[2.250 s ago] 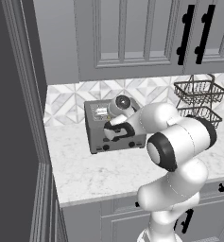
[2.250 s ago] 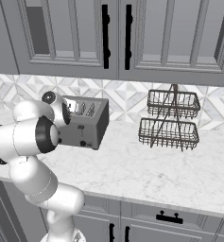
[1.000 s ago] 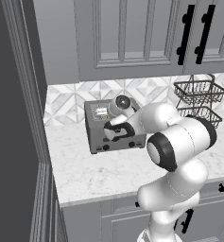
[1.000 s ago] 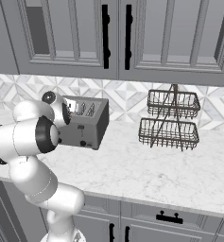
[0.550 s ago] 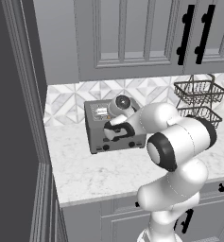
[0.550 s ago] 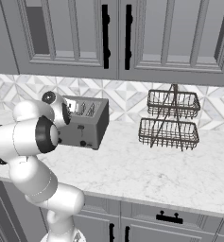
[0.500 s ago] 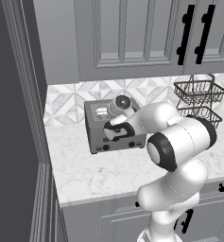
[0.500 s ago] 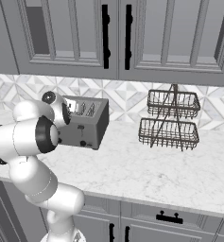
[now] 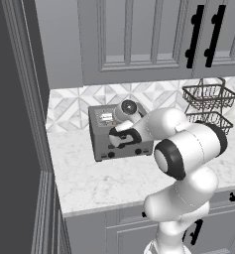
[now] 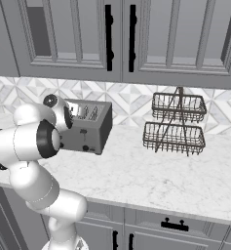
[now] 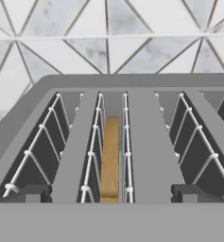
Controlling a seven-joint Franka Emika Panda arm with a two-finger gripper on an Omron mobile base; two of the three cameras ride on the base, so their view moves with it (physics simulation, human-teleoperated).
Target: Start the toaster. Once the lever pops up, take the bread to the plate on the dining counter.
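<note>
Just above toaster top, end effector (image 11: 111, 201) hangs w/ fingers spread wide, nothing held, one tip each side of bread slot. Below tips: bread (image 11: 111, 158) sits low in 2nd slot from left, edge-on, betw wire guides. Toaster (image 9: 118, 134) on counter (image 10: 151, 171) near backsplash, wire basket rack (image 10: 176, 124) well apart at far side. Judgement: bread retrieval step. Do well: keep centred over slot, descend straight, avoid wire guides, close only once tips straddle slice, lift vertical, no tilt.
</note>
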